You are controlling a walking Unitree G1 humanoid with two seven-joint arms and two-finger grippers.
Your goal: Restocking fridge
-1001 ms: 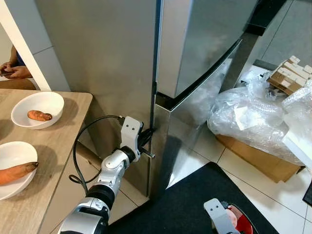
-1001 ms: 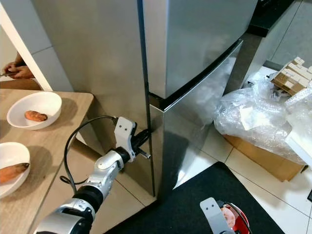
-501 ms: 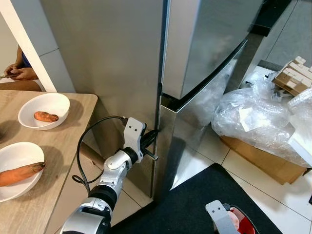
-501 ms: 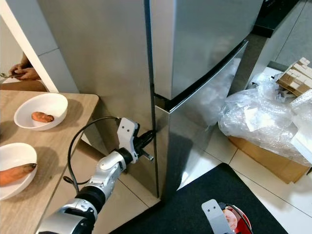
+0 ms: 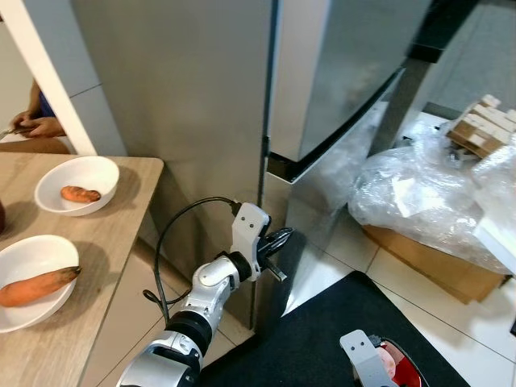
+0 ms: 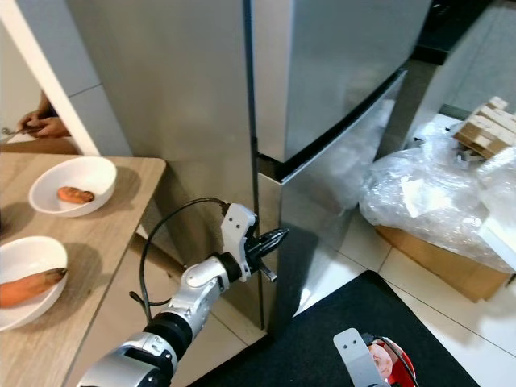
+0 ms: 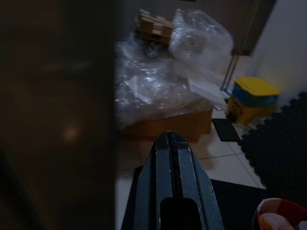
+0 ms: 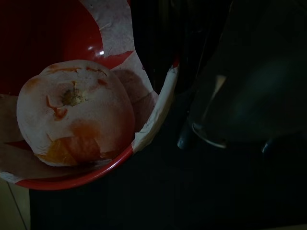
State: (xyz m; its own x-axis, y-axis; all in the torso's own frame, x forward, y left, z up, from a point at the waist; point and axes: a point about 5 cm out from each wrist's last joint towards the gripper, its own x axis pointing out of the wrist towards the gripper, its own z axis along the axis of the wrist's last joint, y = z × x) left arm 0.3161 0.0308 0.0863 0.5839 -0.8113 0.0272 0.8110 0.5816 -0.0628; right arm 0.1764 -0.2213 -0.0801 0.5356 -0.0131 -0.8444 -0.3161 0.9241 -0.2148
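Beside the steel fridge (image 5: 322, 97), left fingers (image 5: 280, 239) reach forward pressed together; right fingers (image 8: 158, 43) clamp a red bowl (image 8: 57, 28).

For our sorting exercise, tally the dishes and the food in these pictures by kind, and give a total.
White bowls: 2
Red bowl: 1
Carrots: 2
Round pale fruit: 1
Total: 6
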